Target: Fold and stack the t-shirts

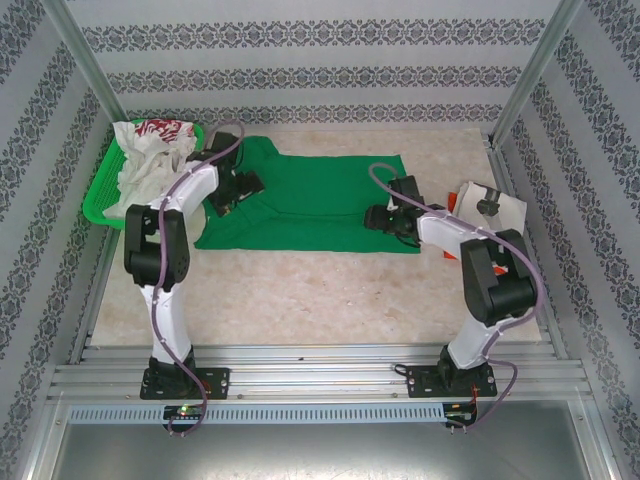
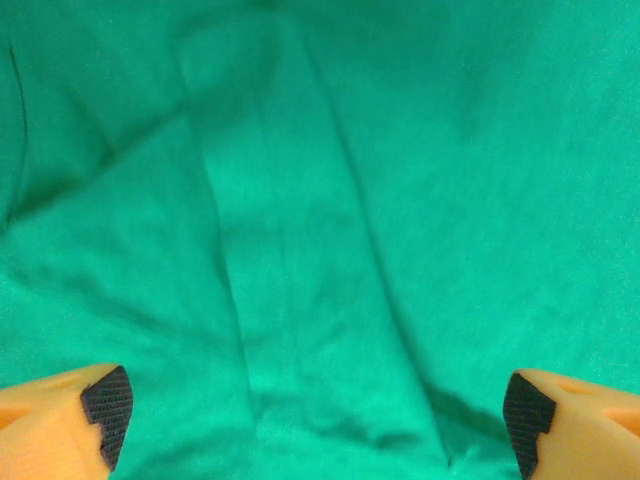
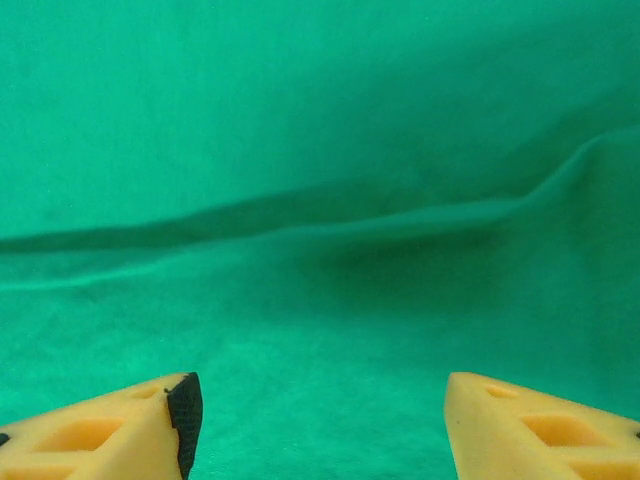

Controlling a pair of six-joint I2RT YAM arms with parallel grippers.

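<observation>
A bright green t-shirt (image 1: 310, 205) lies flat across the middle of the table, its cloth (image 2: 330, 200) (image 3: 320, 130) showing soft creases close under both wrist cameras. My left gripper (image 1: 232, 195) (image 2: 318, 420) hovers over the shirt's left part, jaws wide open with nothing between them. My right gripper (image 1: 374, 217) (image 3: 320, 410) is over the shirt's right edge, also open and holding nothing. Crumpled white t-shirts (image 1: 148, 170), one with red print (image 1: 160, 128), lie heaped in the basket. A folded white t-shirt (image 1: 492, 205) rests at the right.
The green mesh basket (image 1: 98, 195) sits at the table's back left corner. Patterned walls and metal posts close in the table on three sides. Bare tabletop (image 1: 300, 290) stretches between the green shirt and the arm bases.
</observation>
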